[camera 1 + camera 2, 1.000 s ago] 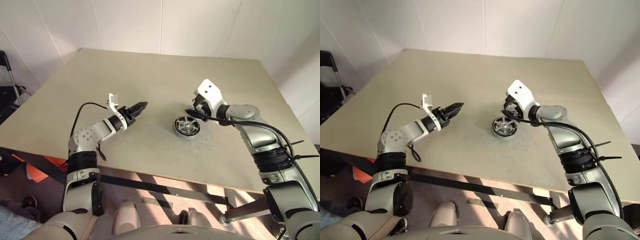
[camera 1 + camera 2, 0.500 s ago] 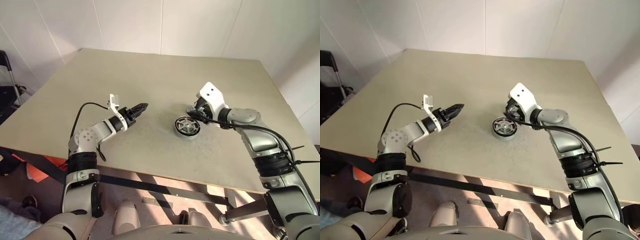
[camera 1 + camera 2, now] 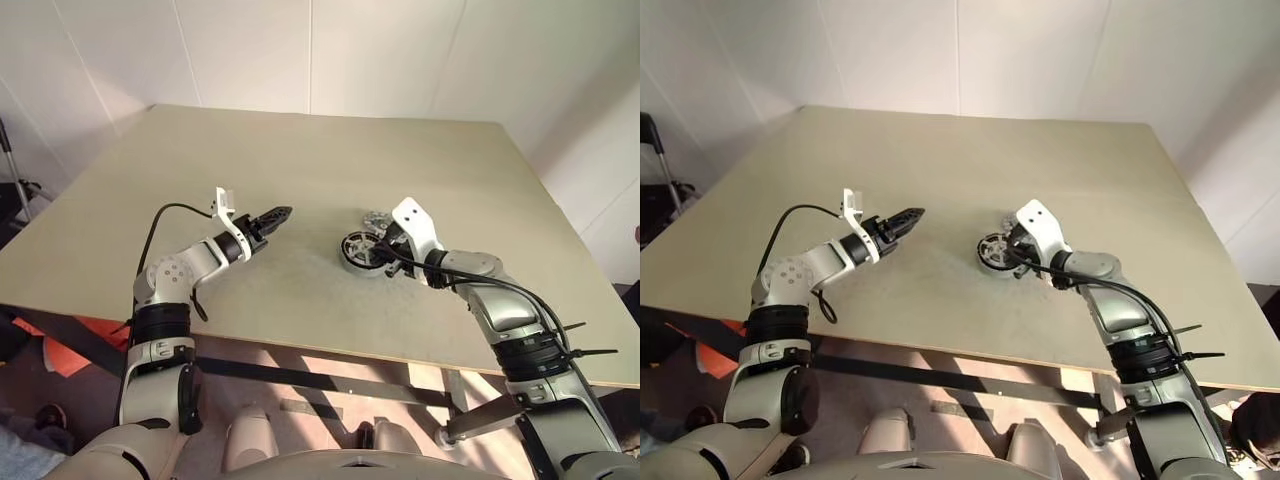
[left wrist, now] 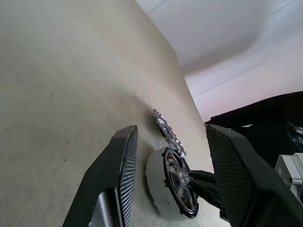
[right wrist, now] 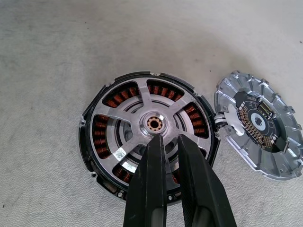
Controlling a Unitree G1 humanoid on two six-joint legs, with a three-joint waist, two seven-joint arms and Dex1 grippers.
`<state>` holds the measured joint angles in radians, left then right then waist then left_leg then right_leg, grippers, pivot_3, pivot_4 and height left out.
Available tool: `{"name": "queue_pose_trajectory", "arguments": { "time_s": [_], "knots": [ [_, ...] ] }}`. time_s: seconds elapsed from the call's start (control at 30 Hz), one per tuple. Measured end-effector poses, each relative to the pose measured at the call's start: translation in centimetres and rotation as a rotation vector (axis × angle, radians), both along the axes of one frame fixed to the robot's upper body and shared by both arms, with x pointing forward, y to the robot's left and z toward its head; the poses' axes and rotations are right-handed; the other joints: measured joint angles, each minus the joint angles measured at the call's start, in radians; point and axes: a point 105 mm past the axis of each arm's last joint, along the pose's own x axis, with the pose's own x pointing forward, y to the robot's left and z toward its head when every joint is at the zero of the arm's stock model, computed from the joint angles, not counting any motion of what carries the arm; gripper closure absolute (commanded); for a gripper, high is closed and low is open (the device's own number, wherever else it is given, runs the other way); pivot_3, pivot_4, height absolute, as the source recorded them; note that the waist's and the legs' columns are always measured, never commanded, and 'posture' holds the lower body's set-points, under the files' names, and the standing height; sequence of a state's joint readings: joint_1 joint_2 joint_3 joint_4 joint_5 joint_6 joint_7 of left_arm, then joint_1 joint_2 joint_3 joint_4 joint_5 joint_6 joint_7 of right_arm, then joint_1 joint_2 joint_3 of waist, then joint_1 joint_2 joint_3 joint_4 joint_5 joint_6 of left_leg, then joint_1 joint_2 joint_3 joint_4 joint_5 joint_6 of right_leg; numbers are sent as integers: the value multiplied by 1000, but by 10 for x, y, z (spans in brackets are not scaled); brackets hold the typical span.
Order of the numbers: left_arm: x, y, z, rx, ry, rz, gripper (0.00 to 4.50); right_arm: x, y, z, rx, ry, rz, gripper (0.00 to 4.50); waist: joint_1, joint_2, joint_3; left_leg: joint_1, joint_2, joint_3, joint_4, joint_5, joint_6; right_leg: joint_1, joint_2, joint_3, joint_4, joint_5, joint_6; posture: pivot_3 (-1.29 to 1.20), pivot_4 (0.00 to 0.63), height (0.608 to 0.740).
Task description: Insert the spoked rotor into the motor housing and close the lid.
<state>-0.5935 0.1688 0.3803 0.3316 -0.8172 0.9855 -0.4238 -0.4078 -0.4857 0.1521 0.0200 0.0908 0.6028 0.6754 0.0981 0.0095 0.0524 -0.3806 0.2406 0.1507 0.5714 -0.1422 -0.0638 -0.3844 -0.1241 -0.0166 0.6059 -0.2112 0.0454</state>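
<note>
On the desk [image 3: 200, 150], from the head view, the rotor [image 3: 361, 249] sits in the housing, the lid [image 3: 377, 218] just beyond. Left gripper [image 3: 280, 214] hovers, jaws apart. Right wrist view: right gripper [image 5: 168, 146], jaws nearly together, over the silvery spokes (copper windings beneath); press squarely at the hub.

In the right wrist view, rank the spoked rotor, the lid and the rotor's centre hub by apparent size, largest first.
1. spoked rotor, seated in the motor housing
2. lid, somewhat smaller, partly cut off by the picture's edge
3. centre hub, far smallest
</note>
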Motion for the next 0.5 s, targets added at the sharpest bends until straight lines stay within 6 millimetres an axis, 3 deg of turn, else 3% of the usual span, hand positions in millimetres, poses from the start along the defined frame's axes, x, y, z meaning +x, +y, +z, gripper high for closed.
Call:
{"name": "queue_pose_trajectory", "arguments": {
  "time_s": [0.13, 0.37, 0.5],
  "knots": [
    [1, 3, -2, 6, 5, 10, 2056, -4, -2, 7, -12, 0, 29, 4050, 2, 0, 0, -3, 0, 0, 0, 0, 0, -2, 0, 0, 0, 0, 0, 0, 0, 740],
    [1, 3, -3, 10, 8, 11, 2056, -11, 20, 41, 35, -83, 135, 4050, 2, 0, 0, -7, 0, 0, -5, 0, 0, -6, 1, -1, -1, 4, -7, 0, 0, 740],
    [1, 3, -3, 12, 9, 12, 2056, -11, 22, 42, 41, -77, 136, 4050, 4, 0, 0, -7, 0, 0, -7, 0, -1, -6, 1, -1, -1, 3, -8, 0, 0, 740]
  ]
}}
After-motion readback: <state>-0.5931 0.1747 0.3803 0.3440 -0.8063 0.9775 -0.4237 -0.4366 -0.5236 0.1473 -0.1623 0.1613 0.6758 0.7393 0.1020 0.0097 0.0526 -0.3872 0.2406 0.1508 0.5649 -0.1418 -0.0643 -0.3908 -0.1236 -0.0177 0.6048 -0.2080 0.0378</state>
